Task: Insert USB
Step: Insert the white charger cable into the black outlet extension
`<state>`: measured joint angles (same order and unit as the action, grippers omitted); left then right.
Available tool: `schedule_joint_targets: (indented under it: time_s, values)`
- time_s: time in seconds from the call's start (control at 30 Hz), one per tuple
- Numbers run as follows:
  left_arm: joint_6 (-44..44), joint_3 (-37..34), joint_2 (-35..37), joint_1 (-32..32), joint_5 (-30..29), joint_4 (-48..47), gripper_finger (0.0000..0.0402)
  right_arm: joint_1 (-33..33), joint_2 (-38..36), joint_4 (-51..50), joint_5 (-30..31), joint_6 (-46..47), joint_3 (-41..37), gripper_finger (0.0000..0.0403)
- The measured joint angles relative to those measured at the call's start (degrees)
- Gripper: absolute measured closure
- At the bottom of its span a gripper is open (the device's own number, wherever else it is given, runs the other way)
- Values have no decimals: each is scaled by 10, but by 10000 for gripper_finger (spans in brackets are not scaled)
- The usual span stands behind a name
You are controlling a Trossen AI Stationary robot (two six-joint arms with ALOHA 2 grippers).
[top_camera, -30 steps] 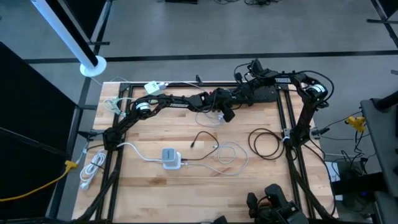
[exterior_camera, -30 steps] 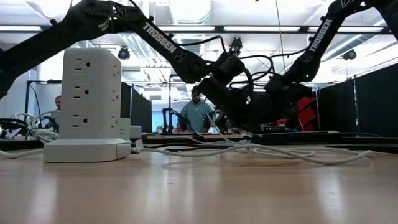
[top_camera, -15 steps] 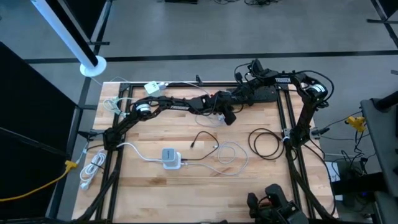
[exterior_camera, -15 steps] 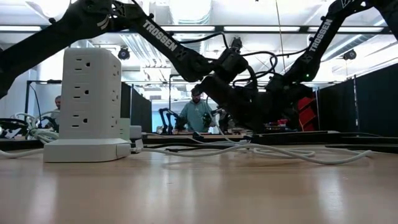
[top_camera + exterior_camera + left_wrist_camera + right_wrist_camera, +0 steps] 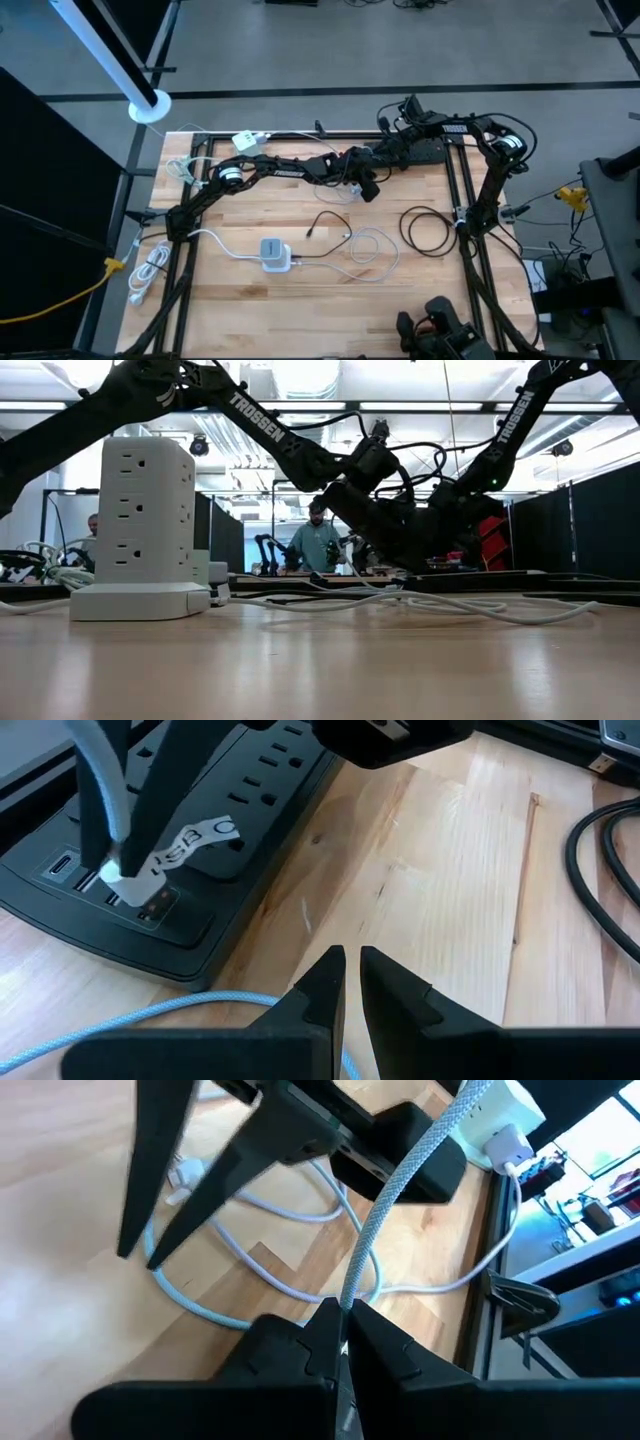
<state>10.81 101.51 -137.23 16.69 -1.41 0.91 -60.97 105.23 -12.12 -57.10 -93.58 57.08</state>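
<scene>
- High view: both arms meet at the far edge of the table point(image 5: 300, 300), over the black power strip point(image 5: 425, 150). The left gripper point(image 5: 366, 188) sits just in front of the strip's left end; the right gripper point(image 5: 385, 150) hangs right over that end. A white power cube point(image 5: 273, 254) is well apart from the strip, toward the near side, and a black cable coil point(image 5: 425, 230) lies between the strip and the near edge.
- Low view: a white tower outlet point(image 5: 146, 530) stands close to the camera. The 2 arms cross over the strip point(image 5: 480, 574) way behind it. People show in the room beyond.
- Left wrist view: the left gripper point(image 5: 351, 982) is nearly closed, just a thin slit, nothing in it. The white USB plug point(image 5: 128, 885) is right at the strip's point(image 5: 250, 810) USB ports, pinched by the other arm's fingers. Can't tell if it's seated.
- Right wrist view: the right gripper point(image 5: 343, 1320) is clamped on the braided USB cable point(image 5: 400, 1180), which runs off toward the strip point(image 5: 420, 1165).
</scene>
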Motion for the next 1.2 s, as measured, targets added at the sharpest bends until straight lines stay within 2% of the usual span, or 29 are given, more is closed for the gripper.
schedule_joint_targets:
  time_s: [0.27,0.5,0.7,1.07,1.13,1.2]
  values:
    - [0,0,0,-3,0,0,378,1,0,-20,-3,-22,0,403]
    - [0,0,0,-4,0,6,378,0,1,17,0,-16,0,403]
    - [0,0,0,-5,0,9,378,-1,38,22,-14,-13,15,403]
    - [0,-12,0,-10,-1,7,378,-12,32,-77,-2,-33,32,403]
    - [0,-12,0,-10,-1,7,378,-12,35,-85,32,-37,30,403]
    - [0,-12,0,-10,-1,8,378,-13,36,-99,36,-43,29,403]
